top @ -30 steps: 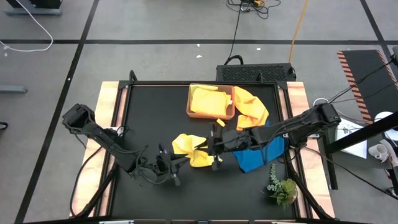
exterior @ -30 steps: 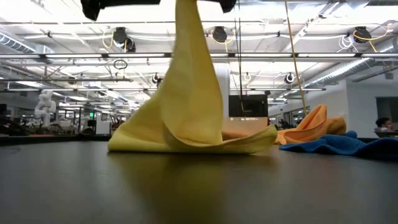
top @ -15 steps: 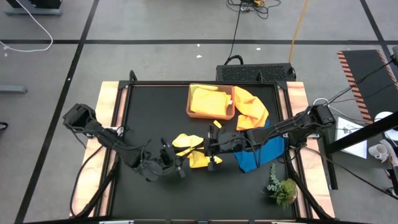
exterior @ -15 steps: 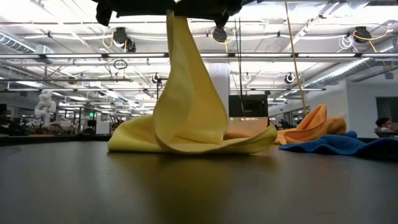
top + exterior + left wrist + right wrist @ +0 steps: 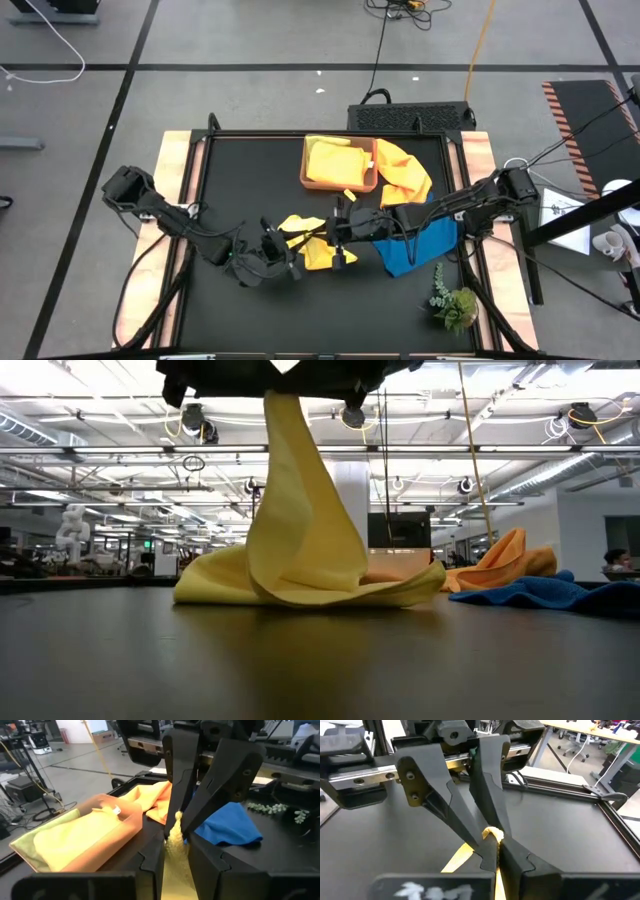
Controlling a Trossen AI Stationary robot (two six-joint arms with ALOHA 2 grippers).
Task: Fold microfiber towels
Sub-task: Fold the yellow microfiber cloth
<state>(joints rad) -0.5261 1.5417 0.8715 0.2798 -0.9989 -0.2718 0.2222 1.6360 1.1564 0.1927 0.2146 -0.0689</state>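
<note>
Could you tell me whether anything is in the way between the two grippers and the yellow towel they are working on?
Nothing visible is. The left gripper and the right gripper are both already at the same raised fold of the yellow towel, meeting fingertip to fingertip above the table, while the rest of the towel lies on it.

No text, label, brand, number or sign can be read in any of the views; the small white tag on the cloth in the tray, beyond the jaws in the left wrist view, is too small to make out
</note>
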